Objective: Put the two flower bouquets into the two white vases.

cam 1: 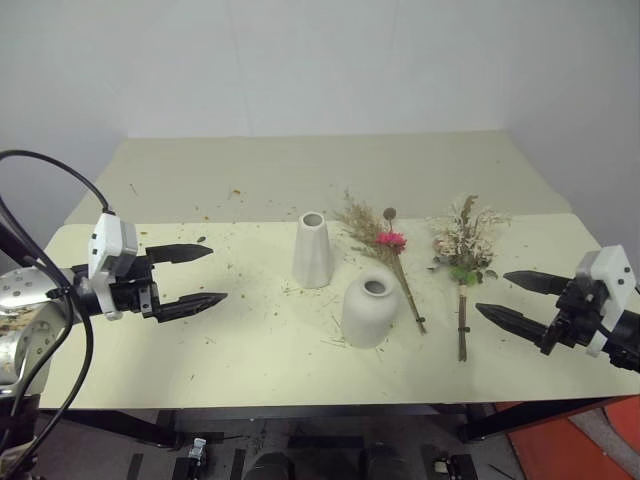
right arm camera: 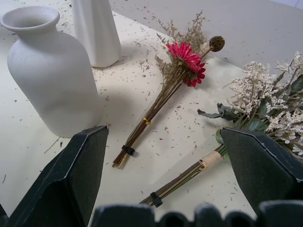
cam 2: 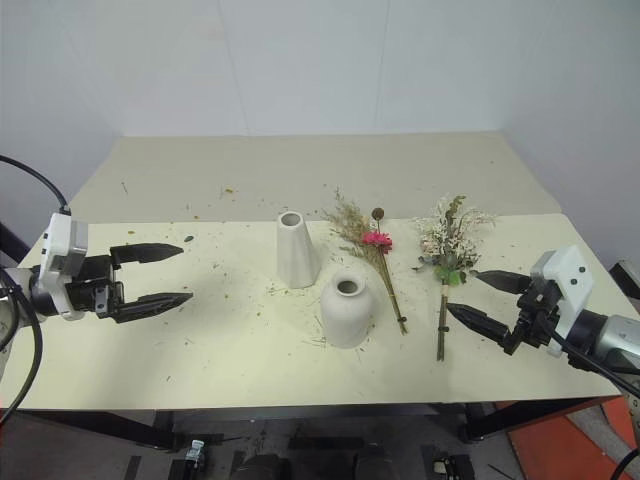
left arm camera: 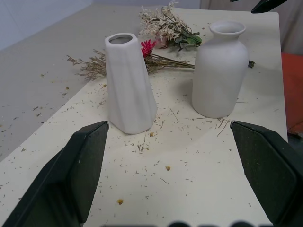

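Note:
Two white vases stand mid-table: a tall tapered vase (cam 1: 312, 250) and in front of it a squat rounded vase (cam 1: 369, 311). To their right lie two bouquets flat on the table: the tan bouquet with a magenta flower (cam 1: 384, 250) and the cream bouquet with green leaves (cam 1: 465, 250), stems toward the front edge. My left gripper (cam 1: 195, 276) hovers open at the left, pointing at the vases. My right gripper (cam 1: 518, 301) is open at the right, just beside the cream bouquet's stem (right arm camera: 189, 173), holding nothing.
The cream table (cam 1: 200, 350) is strewn with dried plant bits. A second lower table surface (cam 1: 300, 170) lies behind it, against a white wall. A black cable (cam 1: 60, 180) loops over my left arm.

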Robot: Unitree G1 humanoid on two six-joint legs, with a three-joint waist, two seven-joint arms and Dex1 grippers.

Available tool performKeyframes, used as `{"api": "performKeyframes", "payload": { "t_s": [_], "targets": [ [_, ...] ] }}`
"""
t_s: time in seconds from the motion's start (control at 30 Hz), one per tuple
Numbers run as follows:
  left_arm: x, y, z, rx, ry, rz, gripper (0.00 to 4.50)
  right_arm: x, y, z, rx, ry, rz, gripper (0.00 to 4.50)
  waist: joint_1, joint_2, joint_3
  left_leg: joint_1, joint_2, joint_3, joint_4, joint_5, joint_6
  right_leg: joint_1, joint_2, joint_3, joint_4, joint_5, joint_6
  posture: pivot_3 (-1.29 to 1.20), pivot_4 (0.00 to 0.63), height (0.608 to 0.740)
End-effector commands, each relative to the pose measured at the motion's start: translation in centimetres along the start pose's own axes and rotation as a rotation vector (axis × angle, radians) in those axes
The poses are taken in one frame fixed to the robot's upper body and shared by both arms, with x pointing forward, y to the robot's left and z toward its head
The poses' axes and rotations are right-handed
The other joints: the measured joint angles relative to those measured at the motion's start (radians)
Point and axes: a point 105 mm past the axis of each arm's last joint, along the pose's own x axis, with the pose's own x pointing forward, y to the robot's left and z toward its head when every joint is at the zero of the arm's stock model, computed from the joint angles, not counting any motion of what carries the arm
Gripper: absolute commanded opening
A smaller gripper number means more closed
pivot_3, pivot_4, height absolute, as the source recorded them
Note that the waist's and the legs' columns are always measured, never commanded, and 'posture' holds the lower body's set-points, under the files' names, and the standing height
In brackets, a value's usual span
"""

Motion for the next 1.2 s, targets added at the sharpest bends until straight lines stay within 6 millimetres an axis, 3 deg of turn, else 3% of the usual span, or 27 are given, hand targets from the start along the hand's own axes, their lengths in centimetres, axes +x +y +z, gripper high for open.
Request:
{"api": "performKeyframes", "payload": {
  "t_s": [0.03, 0.67, 1.2],
  "targets": [
    [0.1, 0.1, 0.8, 0.042, -0.014, -0.006, 4.50, -0.2, 0.0, 1.0, -0.033, -0.032, -0.020, 4.49, 0.000, 0.000, 0.000, 0.000, 0.000, 0.000, 0.000, 0.000, 0.000, 0.000, 0.000, 0.000, 0.000, 0.000, 0.000, 0.00, 0.150, 0.740],
    [0.4, 0.2, 0.9, 0.048, -0.018, -0.025, 4.50, -0.2, 0.1, 0.9, -0.031, -0.036, -0.020, 4.49, 0.000, 0.000, 0.000, 0.000, 0.000, 0.000, 0.000, 0.000, 0.000, 0.000, 0.000, 0.000, 0.000, 0.000, 0.000, 0.00, 0.150, 0.740],
    [1.1, 1.5, 2.1, 0.100, -0.040, -0.078, 4.50, 0.3, 0.2, 1.5, -0.060, -0.044, -0.025, 4.49, 0.000, 0.000, 0.000, 0.000, -0.002, 0.000, 0.000, 0.000, 0.000, 0.000, 0.000, 0.000, 0.000, 0.000, 0.000, 0.00, 0.150, 0.740]
  ]
}}
